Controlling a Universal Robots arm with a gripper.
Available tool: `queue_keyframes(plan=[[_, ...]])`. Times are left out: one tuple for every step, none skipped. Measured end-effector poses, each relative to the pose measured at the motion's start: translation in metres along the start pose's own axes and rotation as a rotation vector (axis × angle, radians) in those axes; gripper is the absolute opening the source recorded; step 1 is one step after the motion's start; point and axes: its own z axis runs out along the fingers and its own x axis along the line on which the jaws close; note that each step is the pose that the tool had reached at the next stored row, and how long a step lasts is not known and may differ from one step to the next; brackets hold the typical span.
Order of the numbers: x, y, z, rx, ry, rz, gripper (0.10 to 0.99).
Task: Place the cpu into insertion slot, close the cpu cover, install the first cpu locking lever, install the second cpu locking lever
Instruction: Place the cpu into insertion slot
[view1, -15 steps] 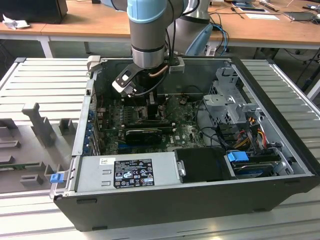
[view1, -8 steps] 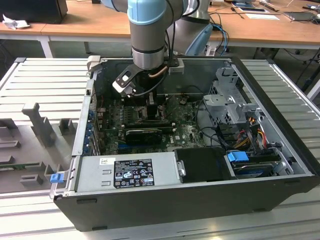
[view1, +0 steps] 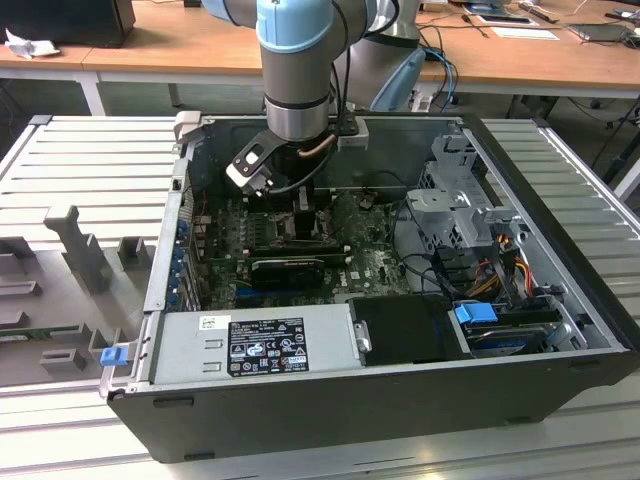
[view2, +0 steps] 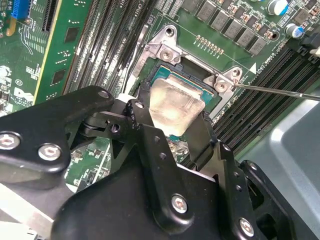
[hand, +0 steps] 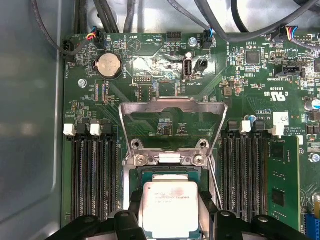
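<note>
Gripping cpu (hand: 170, 210), cpu cover (hand: 172, 103) open, lever (view2: 280, 92) beside

Ribbed grey worktable (view1: 95, 150), open black computer case (view1: 400, 410) on it, grey fixture tray (view1: 60, 300) beside

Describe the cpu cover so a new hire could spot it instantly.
In the open computer case, look at the green motherboard between the two banks of black memory slots. The cpu cover is the thin silvery metal frame flipped open beside the cpu, hinged at that end. Unlike the solid grey chip, it has a big window with green board showing through.
</note>
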Motion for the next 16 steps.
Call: queue_keyframes(plan=[[0.0000, 0.0000, 0.0000, 0.000, -0.0002, 0.000, 0.541], [0.0000, 0.0000, 0.0001, 0.000, -0.0003, 0.000, 0.541], [0.0000, 0.0000, 0.0001, 0.000, -0.0003, 0.000, 0.604], [0.0000, 0.0000, 0.0001, 0.000, -0.0003, 0.000, 0.604], [0.0000, 0.0000, 0.0001, 0.000, -0.0004, 0.000, 0.604], [0.0000, 0.0000, -0.0005, 0.000, -0.0003, 0.000, 0.604], [0.0001, 0.0001, -0.0012, 0.000, -0.0003, 0.000, 0.604], [0.0000, 0.0001, -0.0018, 0.000, -0.0014, 0.000, 0.604], [0.0001, 0.0002, -0.0023, 0.000, -0.0027, 0.000, 0.604], [0.0001, 0.0002, -0.0029, 0.000, -0.0053, 0.000, 0.604], [0.0000, 0.0002, -0.0035, 0.000, -0.0066, 0.000, 0.604], [0.0000, 0.0003, -0.0047, 0.000, -0.0075, -0.001, 0.604], [0.0001, 0.0004, -0.0064, 0.000, -0.0094, -0.001, 0.588], [0.0001, 0.0006, -0.0073, 0.000, -0.0108, -0.001, 0.522], [0.0001, 0.0006, -0.0080, 0.000, -0.0132, -0.001, 0.400], [0.0001, 0.0006, -0.0085, 0.000, -0.0149, -0.001, 0.341]])
